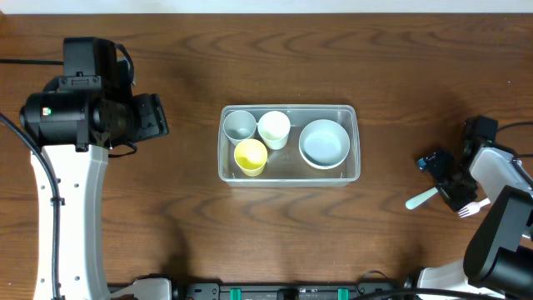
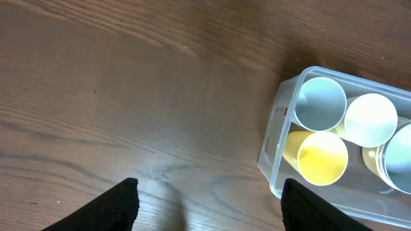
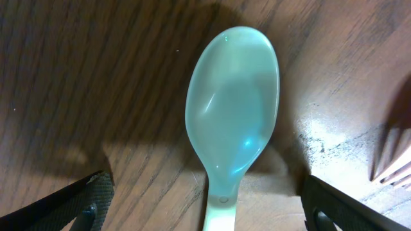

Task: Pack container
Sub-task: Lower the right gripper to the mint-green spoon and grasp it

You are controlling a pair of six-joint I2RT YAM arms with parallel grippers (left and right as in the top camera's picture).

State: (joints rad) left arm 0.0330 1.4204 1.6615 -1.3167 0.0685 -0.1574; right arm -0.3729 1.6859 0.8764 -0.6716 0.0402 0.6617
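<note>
Looking down from overhead, we find the container (image 1: 289,107) near the middle of the table (image 1: 183,225), its long side running left to right. Three cups stand mouth up in its left end: a pale-blue cup (image 1: 240,125) in the far corner, a white cup (image 1: 274,128) just beside it, and a yellow cup (image 1: 251,156) on the near side, close against both. A pale bowl (image 1: 324,142) takes up the container's right end. The left gripper (image 1: 154,117) hangs well to the left of the container. In its wrist view the left gripper (image 2: 212,208) has its fingers (image 2: 119,205) wide apart with only bare wood between them, and the container's left wall (image 2: 276,154) shows ahead with the pale-blue cup (image 2: 319,104), white cup (image 2: 370,120) and yellow cup (image 2: 322,158) inside. The right gripper (image 1: 441,175) sits well to the right of the container, low over a spoon (image 1: 422,198) lying on the table with its handle end toward the container. A fork (image 1: 473,207) lies just beside the spoon, on the side away from the container. In the right wrist view the right gripper (image 3: 212,204) is spread, one finger (image 3: 90,199) on each side of the spoon (image 3: 232,122) handle and neither touching it, while the fork (image 3: 393,172) tines show at the edge.
</note>
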